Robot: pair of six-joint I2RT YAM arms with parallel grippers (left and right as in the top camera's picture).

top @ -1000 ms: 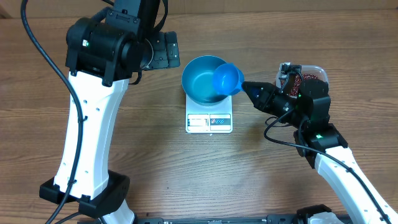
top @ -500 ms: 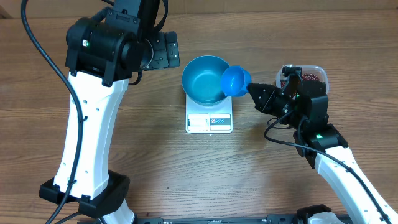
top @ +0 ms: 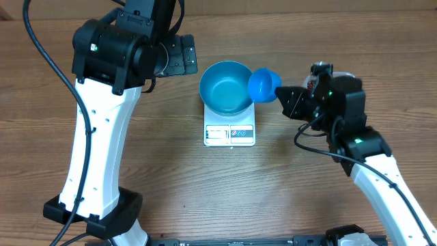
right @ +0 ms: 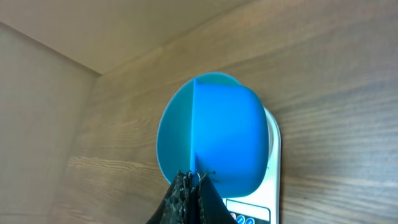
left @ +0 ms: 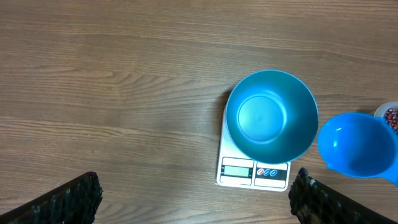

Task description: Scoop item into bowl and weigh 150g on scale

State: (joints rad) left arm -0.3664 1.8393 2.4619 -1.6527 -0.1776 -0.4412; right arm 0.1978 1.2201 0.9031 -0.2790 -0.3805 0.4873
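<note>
The right fingers [right: 186, 190] were clamped on the handle of a small blue scoop [top: 263, 85], held just right of the bowl [top: 217, 92]. The bowl sat on the scale [top: 229, 134]. Beyond the scoop, beans [left: 392, 117] lay in a tub [left: 380, 111]. The left fingers [left: 71, 199] hung wide apart above the surface [left: 124, 93].
</note>
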